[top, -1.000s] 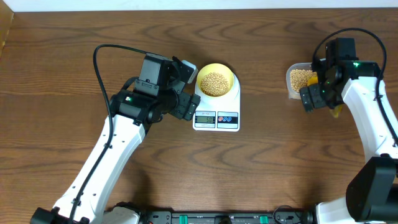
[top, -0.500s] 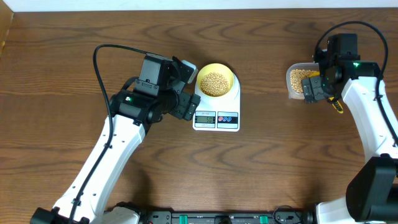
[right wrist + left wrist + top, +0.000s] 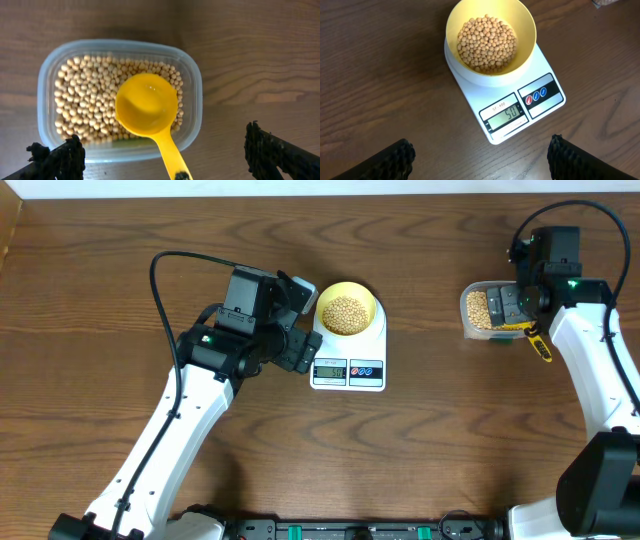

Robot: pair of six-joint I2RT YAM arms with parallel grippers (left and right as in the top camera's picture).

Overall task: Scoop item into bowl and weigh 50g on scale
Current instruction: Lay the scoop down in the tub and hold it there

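Bowl [image 3: 527,30] with beans [image 3: 486,44]: on scale [image 3: 547,102], mid-tabletop toward far edge. Display [image 3: 509,114] apparently reads 50. Scoop [image 3: 147,105]: empty, in tub [image 3: 192,85], near right edge. Left gripper [image 3: 480,160], right gripper [image 3: 165,152]: both released, empty. Step: weighing seemingly done. Next: withdraw without jogging scale.

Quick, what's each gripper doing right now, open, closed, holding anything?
Left gripper: open, holding nothing.
Right gripper: open, holding nothing; the yellow scoop lies in the tub beneath it.

Dark wood-grain table [image 3: 450,450]; pale strip [image 3: 300,186] along far edge.
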